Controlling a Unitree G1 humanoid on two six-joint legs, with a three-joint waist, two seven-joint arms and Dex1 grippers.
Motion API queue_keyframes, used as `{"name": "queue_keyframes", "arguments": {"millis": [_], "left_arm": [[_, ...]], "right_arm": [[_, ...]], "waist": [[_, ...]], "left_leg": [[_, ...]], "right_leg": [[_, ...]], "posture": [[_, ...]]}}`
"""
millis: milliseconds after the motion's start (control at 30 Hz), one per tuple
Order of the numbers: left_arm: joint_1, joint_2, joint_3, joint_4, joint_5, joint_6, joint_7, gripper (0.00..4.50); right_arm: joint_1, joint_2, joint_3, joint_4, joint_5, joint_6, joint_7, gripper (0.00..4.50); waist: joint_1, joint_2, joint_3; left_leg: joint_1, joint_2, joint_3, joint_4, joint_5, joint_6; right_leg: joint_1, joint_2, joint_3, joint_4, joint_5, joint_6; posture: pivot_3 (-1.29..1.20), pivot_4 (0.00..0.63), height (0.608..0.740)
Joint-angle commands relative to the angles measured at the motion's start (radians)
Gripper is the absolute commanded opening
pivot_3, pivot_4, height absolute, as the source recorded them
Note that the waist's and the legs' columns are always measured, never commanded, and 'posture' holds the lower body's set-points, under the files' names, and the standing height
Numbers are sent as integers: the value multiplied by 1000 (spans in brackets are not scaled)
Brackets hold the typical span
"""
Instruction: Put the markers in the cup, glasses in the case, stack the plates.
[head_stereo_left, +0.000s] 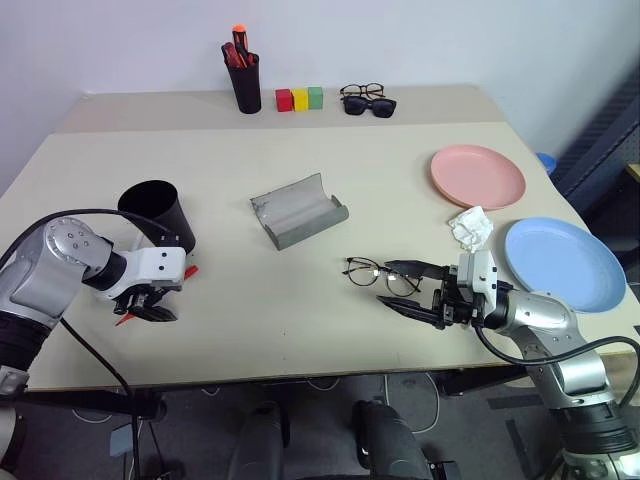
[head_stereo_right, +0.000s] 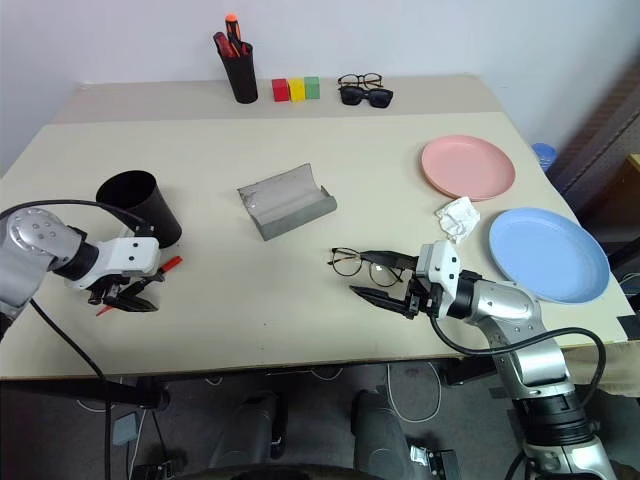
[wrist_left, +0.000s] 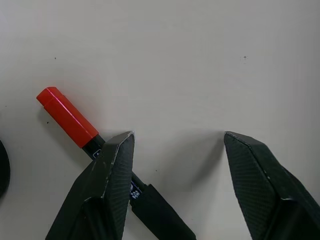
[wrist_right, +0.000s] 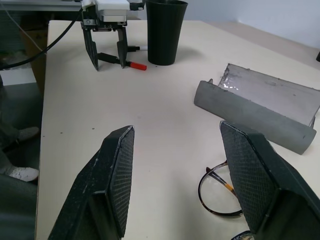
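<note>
Left eye view: the left claw (head_stereo_left: 148, 305) points down at the bench (head_stereo_left: 300, 300) just in front of the cup (head_stereo_left: 158, 213), which stands upright near the bench's left edge. Its fingers (wrist_left: 107, 180) stand apart, clamped on nothing. A marker (wrist_left: 67, 117) lies flat on the bench under them, its red cap poking out towards the cup; in the left wrist view one finger sits over the dark barrel and the other is well clear of it.

The right claw (head_stereo_left: 410, 290) lies level, pointing left across the bench, its fingers (wrist_right: 112, 185) apart and empty. The glasses (head_stereo_left: 380, 273) rest on the bench right at its tips, lenses facing the front edge; whether a fingertip touches the frame I cannot tell. The case (head_stereo_left: 298, 210) lies open in the middle of the bench, hollow side up, well apart from the glasses.

A pink plate (head_stereo_left: 477, 175) sits on the right side of the bench, and a blue plate (head_stereo_left: 563, 263) nearer the front right corner; they are side by side, not stacked. A crumpled white tissue (head_stereo_left: 470, 228) lies between them.

At the back stands a pen pot (head_stereo_left: 245, 85) with red-capped pens in it, then three small blocks (head_stereo_left: 300, 98), red, yellow and green, and two more pairs of spectacles (head_stereo_left: 367, 100).
</note>
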Motion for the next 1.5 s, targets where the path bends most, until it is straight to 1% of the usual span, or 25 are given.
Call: {"name": "queue_keyframes", "arguments": {"millis": [33,233,367,533,733,767,833,900,933,967,1067,1133,1167,1267,1333,1400,1500], "left_arm": [[-65,2,24,18,6,16,9,2840],[-77,23,39,10,-4,71,4,2840],[-26,58,28,-43,25,141,16,2840],[32,51,12,-130,64,271,77,2840],[85,28,-1,-198,71,361,122,2840],[84,21,-2,-200,73,371,132,2605],[85,13,-2,-204,72,379,141,1977],[89,11,-2,-215,69,387,138,1063],[92,10,0,-222,66,388,137,478],[97,13,1,-229,65,384,134,53],[125,9,40,-267,14,346,125,53],[154,-24,115,-313,-81,282,113,53],[169,-54,169,-345,-152,254,104,53],[190,-119,287,-468,-337,276,83,53],[163,-176,313,-522,-343,274,188,53],[84,-276,344,-539,-368,307,333,53],[-61,-433,372,-491,-300,314,615,53]], "right_arm": [[9,-2,-31,-27,11,-15,-6,2765],[-1,2,-26,-21,10,-15,-13,2765],[-20,9,-17,-9,6,-15,-15,2765],[-31,14,-13,0,5,-18,-17,2765],[-21,13,-17,4,6,-23,-17,2765],[-19,12,-18,3,6,-23,-17,2765],[-15,11,-19,1,7,-23,-17,2765],[-11,9,-20,2,7,-24,-16,2765],[-9,9,-21,1,7,-24,-16,2765],[-8,8,-21,-1,8,-23,-16,2765],[-8,7,-22,-2,9,-21,-17,2765],[-10,6,-22,0,9,-21,-17,2765],[-13,7,-22,2,8,-20,-17,2765],[-22,8,-19,5,9,-16,-19,2765],[-29,9,-19,7,11,-12,-20,2765],[-38,8,-22,9,16,-4,-21,2765],[-59,12,-31,13,36,19,-28,2765]], "waist": [[1,0,0],[-5,0,0],[-6,0,0],[0,-1,0],[0,0,0],[0,1,-1],[2,2,-1],[4,2,-1],[3,2,-1],[3,2,-2],[1,4,-2],[1,4,-2],[2,3,-2],[1,0,0],[0,0,0],[3,0,0],[3,0,0]], "left_leg": [[0,0,0,0,0,0],[0,0,0,0,0,0],[0,0,0,0,0,0],[0,0,0,1,0,0],[0,0,0,1,0,0],[0,0,0,1,0,0],[1,0,0,1,0,0],[1,0,0,1,0,0],[1,0,0,1,0,0],[1,0,0,1,0,0],[1,0,0,1,0,0],[1,0,0,1,0,0],[1,0,0,1,0,0],[-1,0,0,2,0,0],[-2,0,0,3,0,0],[-1,0,-1,4,0,0],[-2,0,-2,9,0,0]], "right_leg": [[0,0,0,0,0,0],[0,0,0,1,0,0],[0,0,0,1,0,0],[0,0,0,1,0,1],[0,0,0,1,0,1],[0,0,0,1,0,1],[0,0,0,2,0,1],[1,0,0,2,-1,1],[1,0,0,2,-1,1],[1,0,0,2,-1,1],[1,0,0,2,-1,1],[1,0,0,2,-1,1],[1,-1,0,1,-1,1],[0,-1,0,1,-1,0],[0,-1,0,1,0,0],[1,0,0,2,0,1],[3,1,0,4,0,1]], "posture": [[0,150,740],[0,150,740],[0,150,740],[0,150,740],[0,150,740],[0,150,740],[0,150,740],[0,150,740],[0,150,740],[0,150,740],[0,150,740],[0,150,740],[0,150,740],[0,150,740],[0,150,740],[0,150,740],[0,150,740]]}}
